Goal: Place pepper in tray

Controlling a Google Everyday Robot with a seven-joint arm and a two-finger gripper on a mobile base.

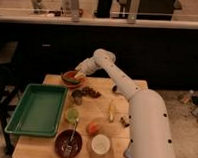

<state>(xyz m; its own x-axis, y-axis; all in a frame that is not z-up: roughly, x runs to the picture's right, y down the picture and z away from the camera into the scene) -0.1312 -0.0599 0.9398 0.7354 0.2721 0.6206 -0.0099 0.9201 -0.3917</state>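
Pepper (69, 80): slim, dark green, apparently lying in the orange bowl (72, 84), with the gripper (78, 76) directly at it. Tray (37, 110): large green rectangle with a raised rim, lying flat, near the pepper but apart from it.

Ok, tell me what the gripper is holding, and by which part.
Cannot be told. The gripper is at the orange bowl, over the pepper lying in it; whether it has hold of the pepper does not show.

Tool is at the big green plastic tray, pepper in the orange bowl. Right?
Wrong place: camera view shows the tool at the small round orange bowl, beyond the large rectangular green plastic tray. The slim dark green pepper is in that bowl.
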